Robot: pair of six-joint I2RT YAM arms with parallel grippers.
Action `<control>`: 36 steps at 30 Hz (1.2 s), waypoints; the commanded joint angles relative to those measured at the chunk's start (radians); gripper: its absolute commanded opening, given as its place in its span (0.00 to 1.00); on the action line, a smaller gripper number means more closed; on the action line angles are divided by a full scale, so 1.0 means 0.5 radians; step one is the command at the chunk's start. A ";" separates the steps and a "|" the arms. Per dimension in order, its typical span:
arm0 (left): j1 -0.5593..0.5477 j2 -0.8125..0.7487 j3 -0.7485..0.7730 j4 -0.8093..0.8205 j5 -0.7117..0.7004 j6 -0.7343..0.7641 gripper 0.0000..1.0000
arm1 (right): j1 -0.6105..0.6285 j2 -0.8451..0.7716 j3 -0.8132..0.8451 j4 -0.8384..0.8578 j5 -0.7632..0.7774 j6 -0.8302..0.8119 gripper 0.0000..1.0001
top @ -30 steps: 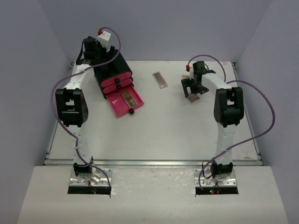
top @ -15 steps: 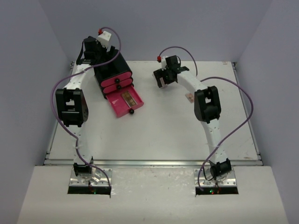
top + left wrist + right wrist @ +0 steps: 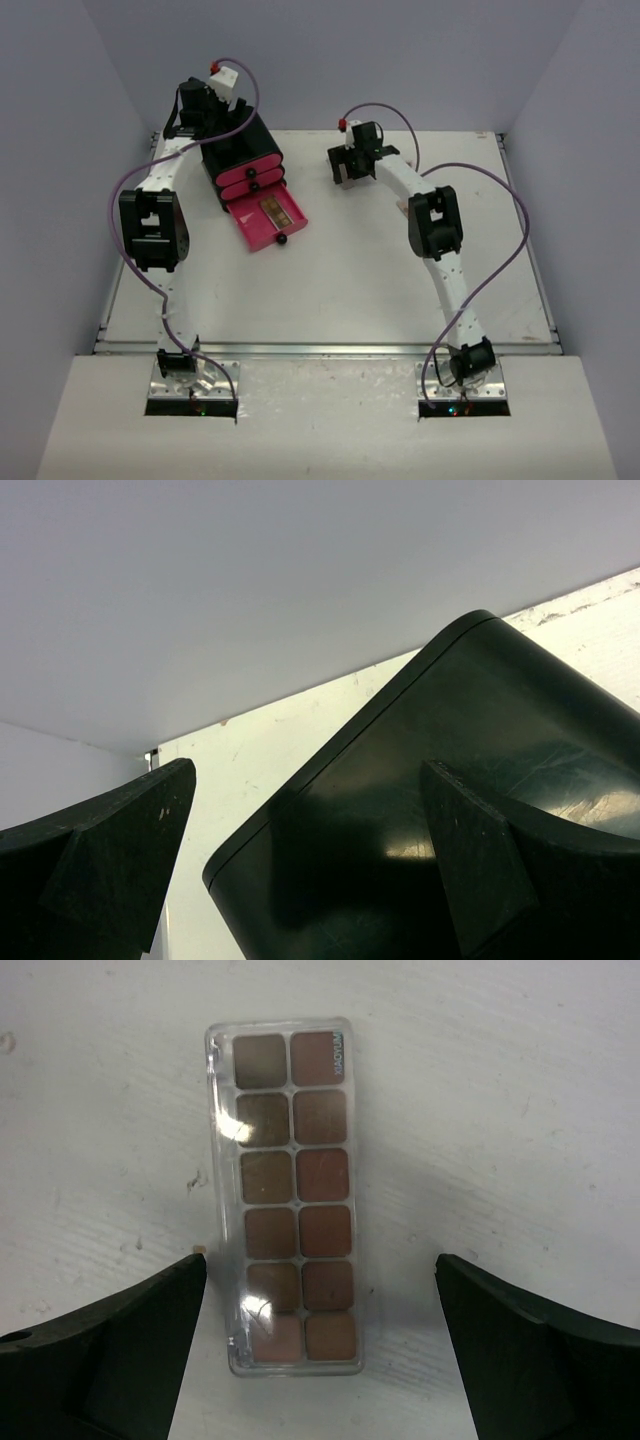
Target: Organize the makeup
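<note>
Swung left, our right gripper [image 3: 320,1260] hangs open astride the palette [image 3: 292,1195] for pickup; our left gripper [image 3: 308,770] waits open above the chest [image 3: 480,710].

We are seeing soft, even overhead light washing the table [image 3: 350,290], casting only faint shadows. On the left wrist, the black chest [image 3: 350,820] is giving a dull sheen toward 4 o'clock. On the right wrist, the lid of the palette [image 3: 292,1200] is glinting at 7 o'clock.
</note>
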 commanded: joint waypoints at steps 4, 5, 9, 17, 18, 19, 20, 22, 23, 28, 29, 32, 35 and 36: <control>-0.012 0.156 -0.053 -0.410 -0.030 0.064 0.95 | 0.131 0.091 -0.011 -0.142 0.211 -0.158 0.81; -0.012 0.155 -0.053 -0.411 -0.029 0.064 0.95 | 0.131 0.089 -0.024 -0.142 0.199 -0.152 0.71; -0.012 0.146 -0.062 -0.413 -0.041 0.067 0.95 | 0.131 0.026 -0.111 -0.195 0.110 -0.122 0.44; -0.012 0.117 -0.071 -0.410 -0.028 0.067 0.95 | 0.143 -0.376 -0.926 -0.281 -0.028 0.029 0.16; -0.012 0.115 -0.071 -0.410 -0.025 0.066 0.95 | 0.162 -0.477 -1.108 -0.303 -0.012 0.065 0.17; -0.012 0.113 -0.073 -0.408 -0.021 0.064 0.96 | 0.179 -0.568 -1.271 -0.301 0.022 0.081 0.17; -0.011 0.112 -0.074 -0.407 -0.019 0.064 0.95 | 0.207 -0.643 -1.465 -0.295 0.038 0.092 0.18; -0.012 0.112 -0.074 -0.407 -0.015 0.057 0.95 | 0.241 -0.798 -1.684 -0.300 -0.012 0.092 0.25; -0.012 0.112 -0.073 -0.407 -0.011 0.053 0.95 | 0.250 -0.860 -1.747 -0.312 -0.032 0.089 0.29; -0.010 0.114 -0.062 -0.408 0.013 0.026 0.95 | 0.257 -0.848 -1.668 -0.420 -0.036 0.088 0.50; -0.012 0.109 -0.062 -0.413 0.020 0.021 0.95 | 0.257 -0.803 -1.573 -0.443 0.008 0.093 0.51; -0.012 0.092 -0.071 -0.413 0.008 0.027 0.96 | 0.256 -0.724 -1.509 -0.462 0.041 0.105 0.40; -0.012 0.090 -0.074 -0.408 -0.006 0.041 0.96 | 0.257 -0.715 -1.510 -0.426 0.047 0.106 0.13; -0.010 0.090 -0.076 -0.407 -0.007 0.042 0.96 | 0.257 -0.719 -1.509 -0.416 0.050 0.108 0.03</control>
